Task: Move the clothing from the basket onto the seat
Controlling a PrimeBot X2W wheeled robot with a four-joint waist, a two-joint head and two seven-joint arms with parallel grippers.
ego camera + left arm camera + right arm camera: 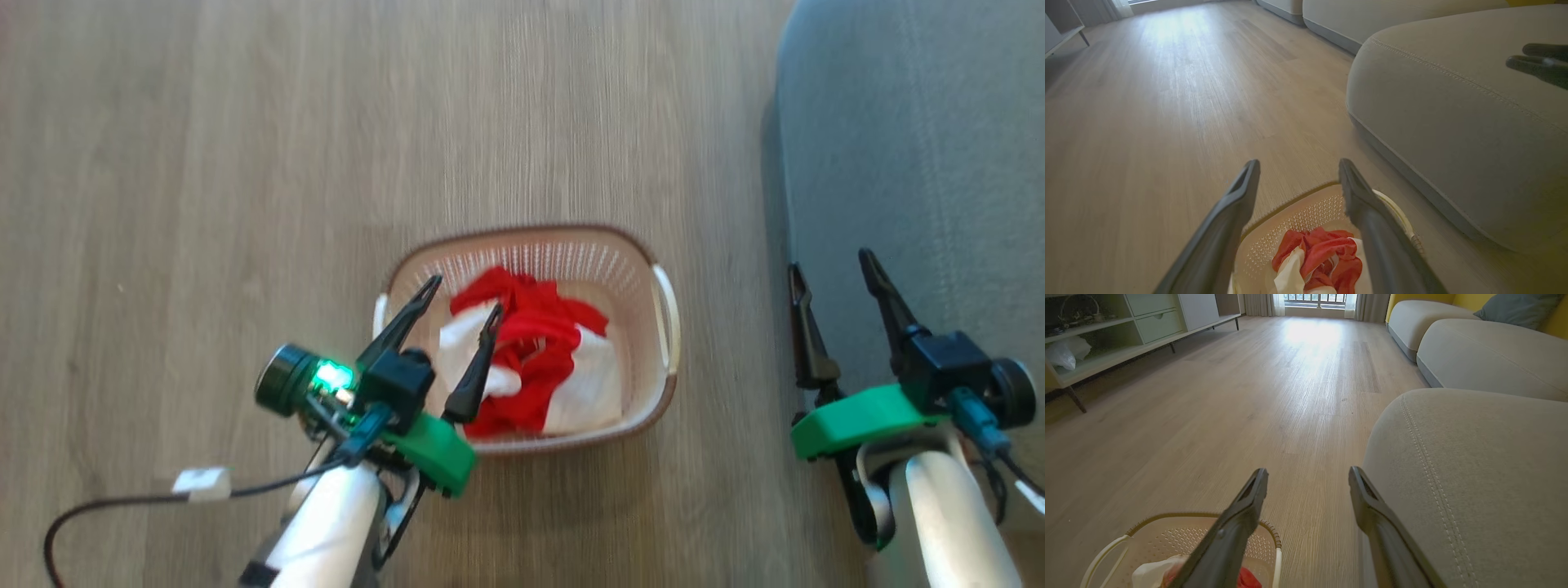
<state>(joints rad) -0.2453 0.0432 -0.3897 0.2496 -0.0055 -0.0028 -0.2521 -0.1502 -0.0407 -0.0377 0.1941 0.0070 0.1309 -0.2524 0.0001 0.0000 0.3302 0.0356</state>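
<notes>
While nothing is held yet, the wooden floor [245, 163] spreads around everything. The grey seat [914, 163], next biggest, is off to the robot's right. The cream basket [645, 253] sits on the floor near the seat, not touching it. All the clothing [539, 343] is in the basket, a soft crumpled heap of bright red and white. The left gripper [467, 294] is wide open above the heap; the right gripper [829, 261] is wide open by the seat's edge. I think a pinch could catch just one fold, so the cloth slips onto the floor, or the light basket lifts too.
</notes>
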